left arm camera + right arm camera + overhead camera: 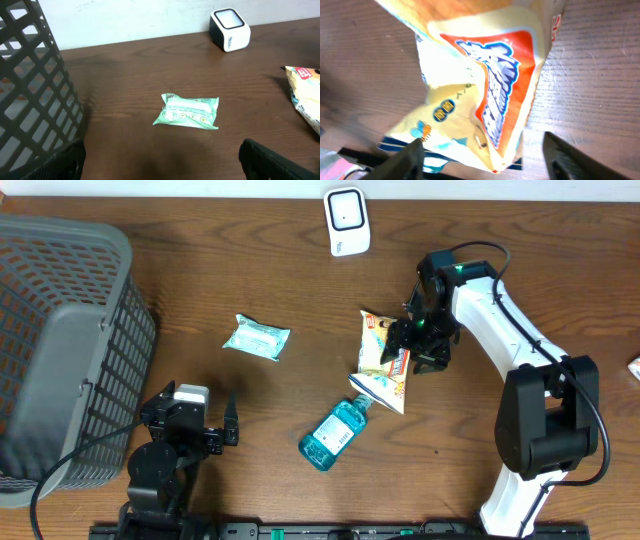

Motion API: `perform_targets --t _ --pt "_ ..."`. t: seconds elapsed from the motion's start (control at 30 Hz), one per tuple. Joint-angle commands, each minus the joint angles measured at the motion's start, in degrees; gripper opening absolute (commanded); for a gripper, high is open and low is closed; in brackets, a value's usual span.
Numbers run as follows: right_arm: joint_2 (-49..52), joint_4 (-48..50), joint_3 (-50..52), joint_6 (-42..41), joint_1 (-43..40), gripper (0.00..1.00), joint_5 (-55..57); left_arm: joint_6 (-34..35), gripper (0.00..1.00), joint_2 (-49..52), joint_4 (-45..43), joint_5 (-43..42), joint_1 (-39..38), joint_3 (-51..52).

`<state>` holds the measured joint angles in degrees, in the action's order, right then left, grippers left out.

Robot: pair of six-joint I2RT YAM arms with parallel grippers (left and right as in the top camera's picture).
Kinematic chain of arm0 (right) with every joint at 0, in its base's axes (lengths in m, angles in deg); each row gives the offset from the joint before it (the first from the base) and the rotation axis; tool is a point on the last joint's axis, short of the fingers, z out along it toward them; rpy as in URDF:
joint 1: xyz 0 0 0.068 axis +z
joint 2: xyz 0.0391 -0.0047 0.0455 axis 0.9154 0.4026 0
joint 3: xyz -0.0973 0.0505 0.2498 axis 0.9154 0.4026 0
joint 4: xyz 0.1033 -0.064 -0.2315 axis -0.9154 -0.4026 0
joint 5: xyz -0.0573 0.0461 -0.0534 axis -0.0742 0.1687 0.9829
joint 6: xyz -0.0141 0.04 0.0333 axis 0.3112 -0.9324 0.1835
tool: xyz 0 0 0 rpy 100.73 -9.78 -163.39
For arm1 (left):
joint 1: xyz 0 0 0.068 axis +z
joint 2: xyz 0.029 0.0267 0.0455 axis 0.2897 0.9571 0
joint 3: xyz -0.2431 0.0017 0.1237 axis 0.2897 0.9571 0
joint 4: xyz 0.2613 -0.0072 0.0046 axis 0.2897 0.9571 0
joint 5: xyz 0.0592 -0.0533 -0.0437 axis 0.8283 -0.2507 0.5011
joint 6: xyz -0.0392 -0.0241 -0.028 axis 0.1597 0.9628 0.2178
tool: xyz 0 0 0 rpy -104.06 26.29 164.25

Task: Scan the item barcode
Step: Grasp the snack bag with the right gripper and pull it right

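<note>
A yellow and orange snack bag [378, 352] lies crumpled on the wooden table. My right gripper [408, 348] hovers at the bag's right side. In the right wrist view the snack bag [485, 85] fills the frame, and the right gripper [485, 161] stands open, its fingers [406, 161] wide apart on either side of the bag's end without pressing it. The white barcode scanner [347, 221] stands at the far edge. My left gripper [195, 415] is open and empty near the basket.
A grey mesh basket [60, 350] fills the left side. A green packet [256, 337] lies mid-table, seen ahead of the left gripper [160, 167] as the green packet [187, 111]. A blue bottle [335, 432] lies next to the snack bag.
</note>
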<state>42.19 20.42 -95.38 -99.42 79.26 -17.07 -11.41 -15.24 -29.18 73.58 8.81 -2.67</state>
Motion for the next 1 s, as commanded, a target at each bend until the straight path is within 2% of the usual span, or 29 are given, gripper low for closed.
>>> perform_targets --t 0.0,0.07,0.17,0.4,0.6,0.8,0.97 --pt "-1.09 0.26 -0.13 0.22 0.07 0.7 0.07 0.04 0.98 -0.11 -0.07 -0.72 0.02 0.07" --pt "-1.09 0.0 -0.15 0.2 0.07 0.52 -0.13 0.04 0.98 -0.11 -0.07 -0.72 0.02 0.07" --pt "-1.2 -1.46 -0.22 0.24 0.07 0.01 -0.57 0.04 0.98 -0.11 -0.07 -0.72 0.02 0.07" --pt "-2.56 -7.85 -0.42 0.28 0.07 0.01 0.87 0.04 0.98 -0.11 -0.07 -0.72 0.02 0.07" --pt "-4.92 -8.76 -0.42 0.76 1.84 0.01 1.27 0.04 0.98 -0.11 -0.07 -0.72 0.02 0.07" --pt "-5.62 -2.49 0.83 0.15 5.55 0.01 8.66 0.07 0.98 -0.11 -0.07 -0.72 0.02 0.07" --pt "-3.74 6.32 8.7 -7.48 8.5 0.01 16.9 0.04 0.98 -0.11 -0.07 -0.72 0.02 0.07"
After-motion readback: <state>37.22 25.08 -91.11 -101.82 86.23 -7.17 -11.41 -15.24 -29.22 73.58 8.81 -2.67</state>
